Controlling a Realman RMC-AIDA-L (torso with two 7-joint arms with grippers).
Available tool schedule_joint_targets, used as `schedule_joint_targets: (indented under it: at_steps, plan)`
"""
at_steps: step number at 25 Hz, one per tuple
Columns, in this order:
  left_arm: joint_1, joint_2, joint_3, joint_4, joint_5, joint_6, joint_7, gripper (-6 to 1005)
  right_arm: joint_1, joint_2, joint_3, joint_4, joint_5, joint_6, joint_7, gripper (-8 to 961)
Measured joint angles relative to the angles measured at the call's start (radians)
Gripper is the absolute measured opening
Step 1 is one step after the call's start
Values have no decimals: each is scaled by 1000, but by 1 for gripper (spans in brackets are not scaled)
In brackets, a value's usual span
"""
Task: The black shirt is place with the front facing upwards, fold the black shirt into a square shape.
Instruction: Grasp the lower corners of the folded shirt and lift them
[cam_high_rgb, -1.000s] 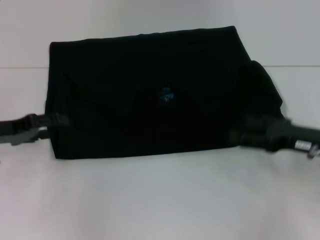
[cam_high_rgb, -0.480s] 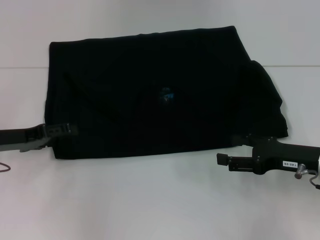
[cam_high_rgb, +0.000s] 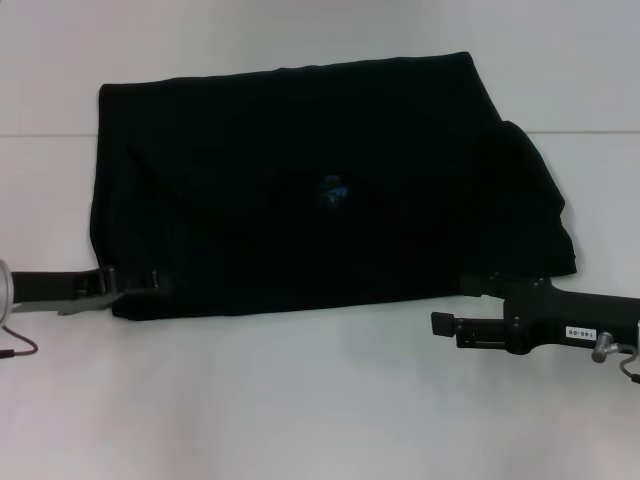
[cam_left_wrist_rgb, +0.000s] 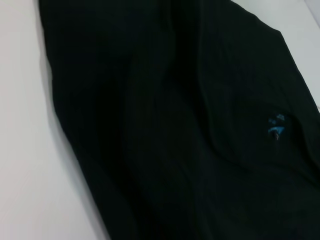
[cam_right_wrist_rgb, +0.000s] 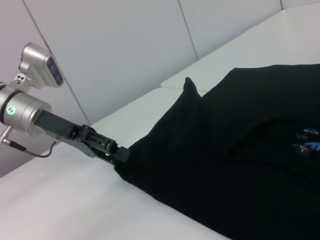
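The left gripper (cam_high_rgb: 150, 282) sits at the shirt's (cam_high_rgb: 300, 190) near-left corner, not yet pinching the hem, though the dark cloth hides its jaws. The shirt lies folded into a wide band on the table (cam_high_rgb: 300, 400). The right gripper (cam_high_rgb: 445, 325) hovers off its near-right corner, empty, jaws wide open.

I see a plain white counter (cam_high_rgb: 300, 400) filling the lower two thirds of the head view, matte and evenly lit, with only soft shadow. A thin seam (cam_high_rgb: 50, 135) crosses it in the upper part of the frame, on both sides. Behind it, along the top of the frame, stands a pale grey wall (cam_high_rgb: 300, 30). In the right wrist view the wall (cam_right_wrist_rgb: 125, 45) fills the upper left and is made of flat panels parted by narrow dark joints (cam_right_wrist_rgb: 187, 30).
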Motion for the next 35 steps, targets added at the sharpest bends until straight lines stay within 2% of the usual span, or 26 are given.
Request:
schedule_joint_targets:
  at_steps: [5, 8, 12, 15, 16, 21, 22, 25, 28, 35]
  plan:
    - [0, -2, 14, 6, 0, -1, 1, 718, -4, -9, 1, -3, 0, -9, 24, 944]
    - [-1, 0, 16, 7, 0, -1, 1, 652, -7, -21, 2, -11, 0, -9, 63, 944]
    - [-4, 3, 20, 7, 0, 2, 0, 563, -1, -51, 2, -56, -21, 7, 204, 944]
    - [-9, 6, 29, 7, 0, 6, -3, 319, 20, -73, 1, -154, -105, 24, 435, 944]
    - [-10, 7, 30, 7, 0, 7, -5, 279, 30, -80, 0, -183, -140, 22, 503, 944]
    - [-10, 10, 30, 7, 0, 17, -8, 94, 131, -153, -12, -283, -386, -1, 902, 940]
    - [-10, 10, 28, 7, 0, 20, -8, 71, 150, -160, -12, -289, -440, -2, 969, 940]
    - [-12, 11, 24, 6, 0, 26, -7, 3, 202, -160, -11, -318, -580, 13, 1096, 941]
    - [-15, 11, 24, 7, 0, 29, -8, 5, 241, -148, -13, -324, -668, 48, 1122, 941]
    - [-20, 13, 22, 6, -3, 40, -9, 11, 264, -129, -15, -260, -686, 156, 1120, 934]
